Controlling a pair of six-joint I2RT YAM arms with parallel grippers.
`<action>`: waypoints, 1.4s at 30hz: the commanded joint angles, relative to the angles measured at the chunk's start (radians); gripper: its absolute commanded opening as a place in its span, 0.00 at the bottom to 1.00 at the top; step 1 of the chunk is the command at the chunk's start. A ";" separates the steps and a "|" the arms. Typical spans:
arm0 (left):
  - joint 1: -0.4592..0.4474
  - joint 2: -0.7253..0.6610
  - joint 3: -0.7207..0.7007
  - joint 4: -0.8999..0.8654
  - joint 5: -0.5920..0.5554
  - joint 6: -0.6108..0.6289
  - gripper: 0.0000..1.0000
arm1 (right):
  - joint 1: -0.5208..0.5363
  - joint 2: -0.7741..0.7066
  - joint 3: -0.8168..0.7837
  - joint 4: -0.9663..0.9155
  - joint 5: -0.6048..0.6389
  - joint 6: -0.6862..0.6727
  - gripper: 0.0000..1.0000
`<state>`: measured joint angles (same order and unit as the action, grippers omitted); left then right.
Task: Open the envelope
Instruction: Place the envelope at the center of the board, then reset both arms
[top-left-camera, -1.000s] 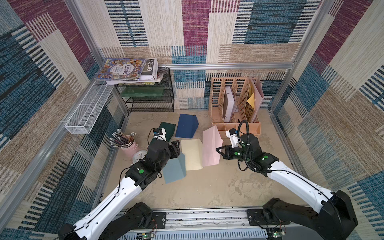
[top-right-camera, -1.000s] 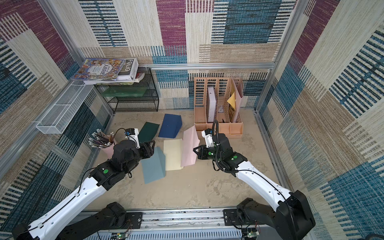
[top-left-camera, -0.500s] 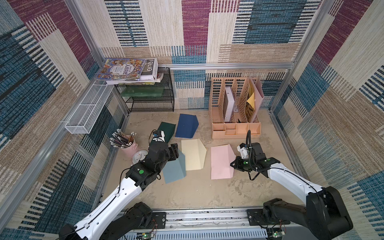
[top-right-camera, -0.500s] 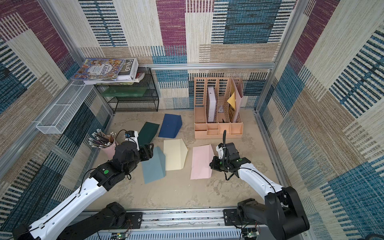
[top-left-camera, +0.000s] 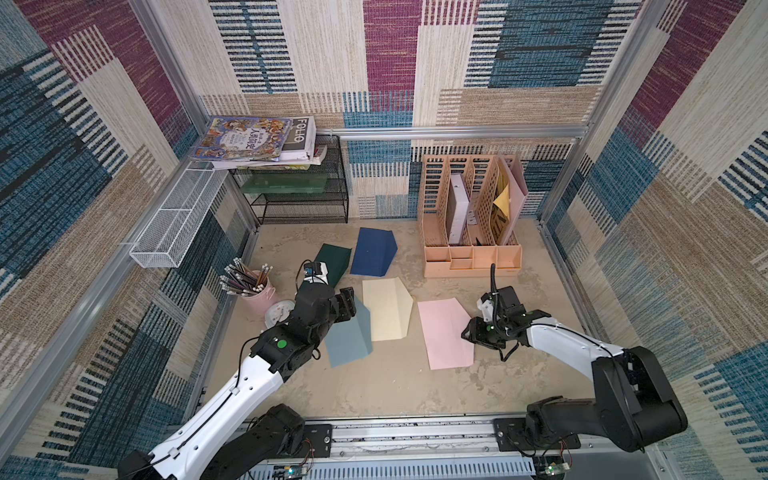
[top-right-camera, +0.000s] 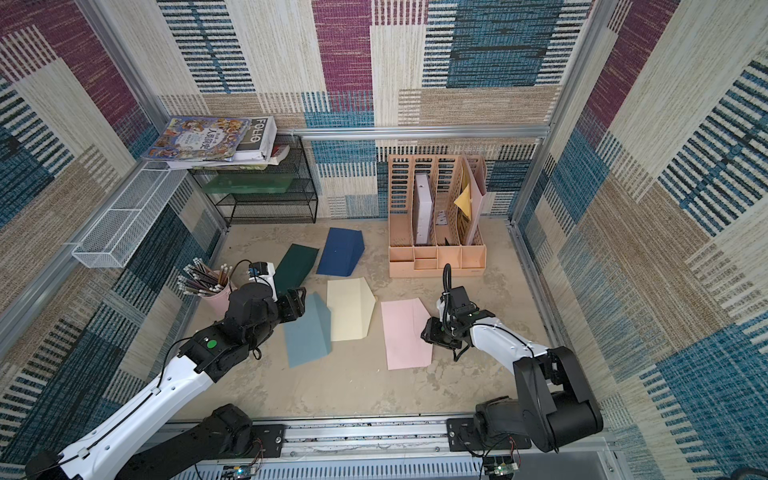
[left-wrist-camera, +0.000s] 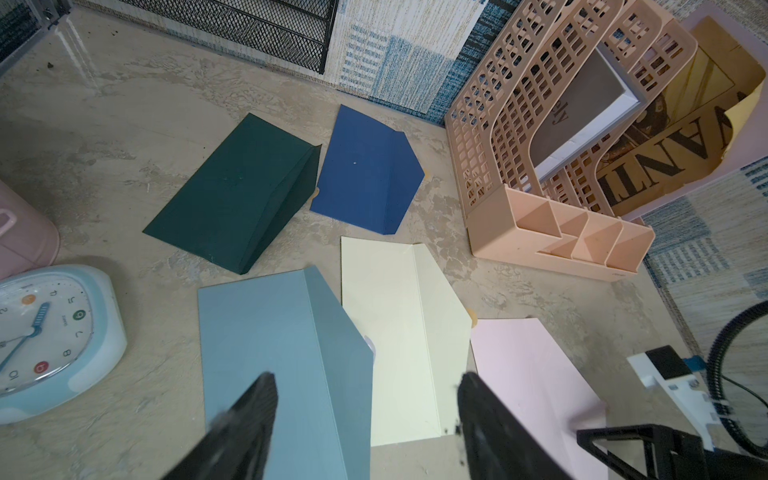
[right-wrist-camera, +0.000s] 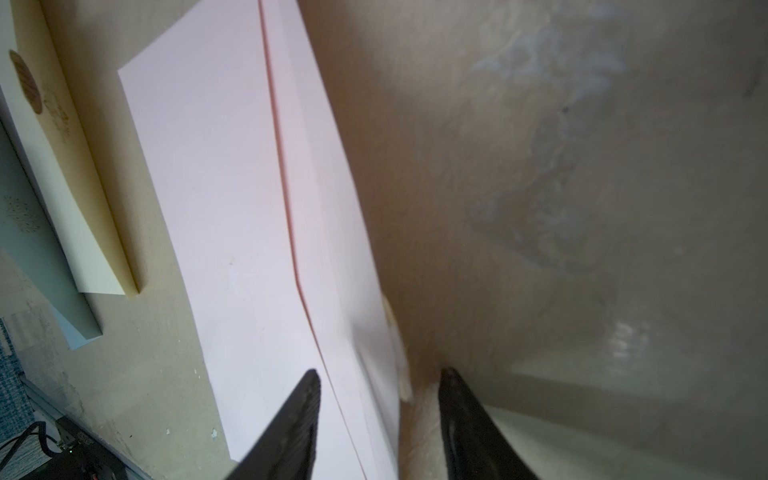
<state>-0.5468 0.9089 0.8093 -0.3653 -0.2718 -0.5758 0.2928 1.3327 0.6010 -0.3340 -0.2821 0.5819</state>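
Observation:
A pink envelope (top-left-camera: 442, 332) (top-right-camera: 403, 332) lies flat on the sandy floor in both top views, its flap (right-wrist-camera: 332, 249) folded out toward my right arm. My right gripper (top-left-camera: 466, 332) (right-wrist-camera: 378, 374) sits low at the flap's tip. It is open, and the flap's edge lies between its two dark fingers (right-wrist-camera: 299, 415), unpinched. My left gripper (top-left-camera: 347, 305) (left-wrist-camera: 365, 378) hovers open over the grey-blue envelope (top-left-camera: 347, 336) (left-wrist-camera: 257, 340), holding nothing. The cream envelope (top-left-camera: 386, 307) (left-wrist-camera: 399, 332) lies between the grey-blue and pink ones.
Dark green (top-left-camera: 332, 259) and navy (top-left-camera: 374, 251) envelopes lie farther back. A peach desk organizer (top-left-camera: 469, 257) stands at the back right and a black wire rack (top-left-camera: 299, 208) at the back left. A pink pencil cup (top-left-camera: 255, 293) and a clock (top-left-camera: 277, 312) sit by my left arm.
The right gripper lowered the raised pink envelope by its flap, down and to the right onto the table, then parted its jaws. The envelope now lies flat. The left gripper opened slightly and stayed put.

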 joint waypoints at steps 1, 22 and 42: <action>0.005 0.007 -0.001 0.005 0.016 0.004 0.71 | 0.001 -0.032 0.014 -0.055 0.016 0.008 0.62; 0.238 0.130 -0.010 0.029 -0.335 0.236 0.99 | -0.046 -0.376 0.011 0.290 0.676 -0.137 0.96; 0.538 0.570 -0.303 0.934 -0.015 0.503 0.94 | -0.377 -0.071 -0.319 1.120 0.502 -0.358 0.96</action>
<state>-0.0124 1.4895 0.5415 0.4099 -0.3634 -0.1078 -0.0685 1.2526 0.2951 0.5697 0.2798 0.2562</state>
